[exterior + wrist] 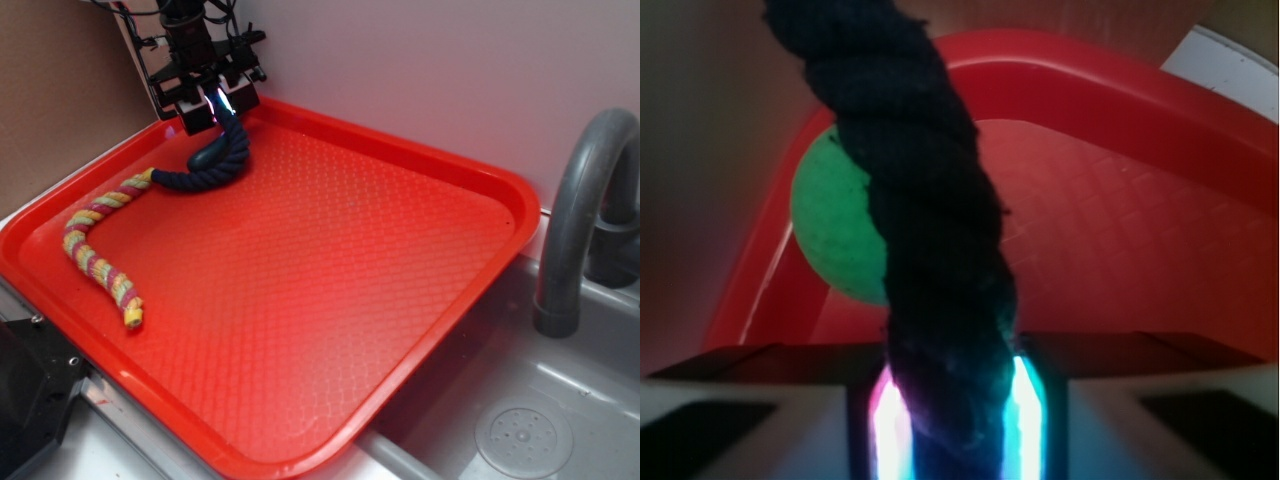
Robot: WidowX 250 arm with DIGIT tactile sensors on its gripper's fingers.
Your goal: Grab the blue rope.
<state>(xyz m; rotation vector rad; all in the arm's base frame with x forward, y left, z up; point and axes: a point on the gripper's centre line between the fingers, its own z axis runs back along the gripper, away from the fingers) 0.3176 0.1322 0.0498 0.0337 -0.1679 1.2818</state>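
The blue rope [940,260] is pinched in the claw [950,420] at the red tray's [420,300] eleven o'clock corner. Its tail touches the striped rope [100,245]; lifting could drag that, or slip.

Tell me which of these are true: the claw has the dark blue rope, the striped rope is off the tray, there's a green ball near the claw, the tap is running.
1. The gripper is shut on the blue rope. True; the rope's upper end sits between its fingers.
2. The striped rope lies off the tray. False; it lies on the tray, left side.
3. A green ball sits close behind the blue rope. True.
4. Water runs from the faucet. False; no water shows.
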